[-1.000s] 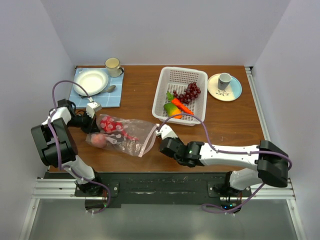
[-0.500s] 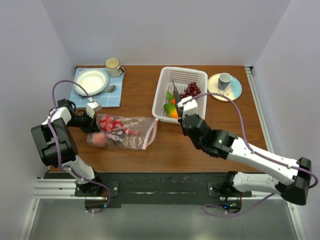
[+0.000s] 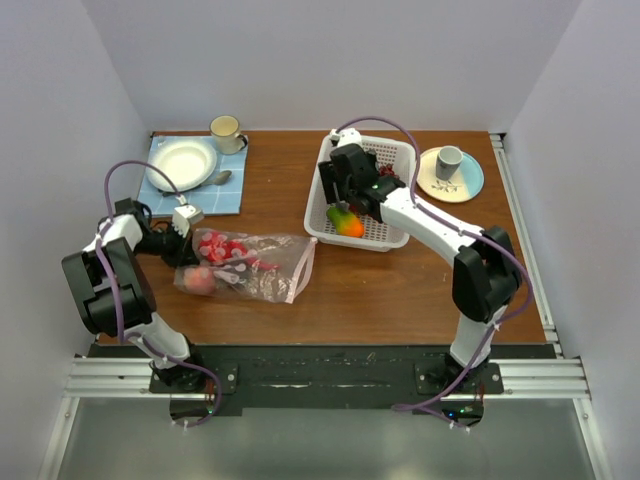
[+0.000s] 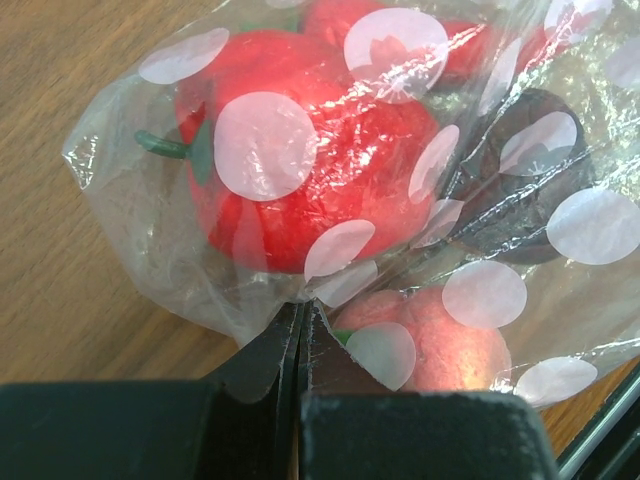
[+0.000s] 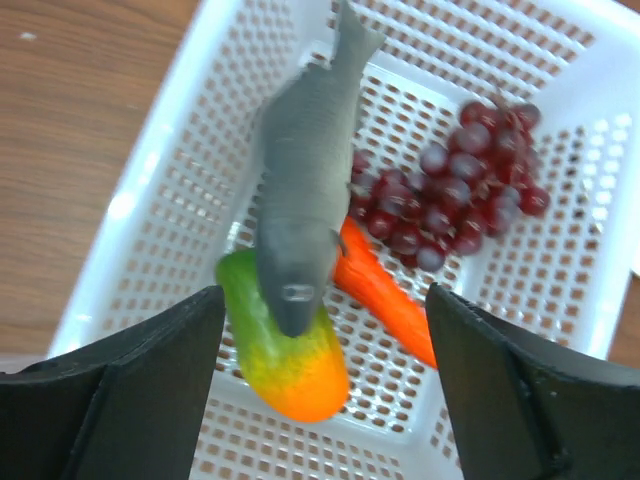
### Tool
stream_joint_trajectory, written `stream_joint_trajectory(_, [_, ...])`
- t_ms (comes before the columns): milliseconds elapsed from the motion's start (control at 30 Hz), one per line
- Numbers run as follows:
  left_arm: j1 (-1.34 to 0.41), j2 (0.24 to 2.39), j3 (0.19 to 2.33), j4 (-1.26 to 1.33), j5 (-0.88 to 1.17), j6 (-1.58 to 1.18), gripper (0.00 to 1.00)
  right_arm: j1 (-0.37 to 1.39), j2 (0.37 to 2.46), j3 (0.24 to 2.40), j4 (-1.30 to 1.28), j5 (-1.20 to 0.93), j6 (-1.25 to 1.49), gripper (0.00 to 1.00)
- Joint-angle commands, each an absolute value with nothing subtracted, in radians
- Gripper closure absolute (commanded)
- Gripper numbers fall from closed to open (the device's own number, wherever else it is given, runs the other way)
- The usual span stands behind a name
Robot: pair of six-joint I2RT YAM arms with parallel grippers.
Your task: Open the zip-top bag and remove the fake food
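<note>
The zip-top bag [image 3: 255, 268] lies on the table left of centre, its pink zip edge [image 3: 301, 272] facing right. Inside show red fruit [image 4: 300, 170] and a pink-red round fruit [image 4: 440, 345]. My left gripper [image 3: 188, 250] [image 4: 300, 305] is shut on the bag's left end, pinching the plastic. My right gripper [image 3: 350, 200] [image 5: 322, 300] hangs open over the white basket [image 5: 150, 260]. Under it a grey fish [image 5: 300, 190] rests on the green-orange mango [image 5: 285, 355], free of the fingers. Beside them lie the carrot [image 5: 385, 290] and the grapes [image 5: 460, 200].
A white plate [image 3: 182, 163] and a spoon [image 3: 220, 178] sit on a blue cloth at the back left, with a mug [image 3: 227, 131] behind. A small cup on a saucer [image 3: 450, 172] stands right of the basket. Walls close in the table's sides.
My right arm swung from the bag's mouth to above the basket, carrying the grey fish, then opened and let it go. The left gripper and the bag stayed put.
</note>
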State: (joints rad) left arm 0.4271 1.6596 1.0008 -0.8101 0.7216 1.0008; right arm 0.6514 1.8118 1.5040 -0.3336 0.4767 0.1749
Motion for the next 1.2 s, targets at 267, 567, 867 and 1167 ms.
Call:
stream_joint_trajectory(267, [0.43,1.649,1.0,-0.81,0.749,1.049,1.0,0.733,1.353,1.025,-0.005,0.138,0.143,0.6])
stream_joint_trajectory(567, [0.42,1.66,1.02,-0.81,0.746,1.034,1.0,0.936,1.362,0.736,0.204,0.213,0.199,1.0])
stream_joint_trajectory(867, [0.422,1.652,1.02,-0.815,0.736,1.031,1.0,0.945,1.525,0.836,0.31,0.14,0.204,1.0])
stream_joint_trajectory(1167, [0.422,1.663,1.034,-0.815,0.733,1.026,1.0,1.017,1.687,0.939,0.365,0.077,0.198,0.98])
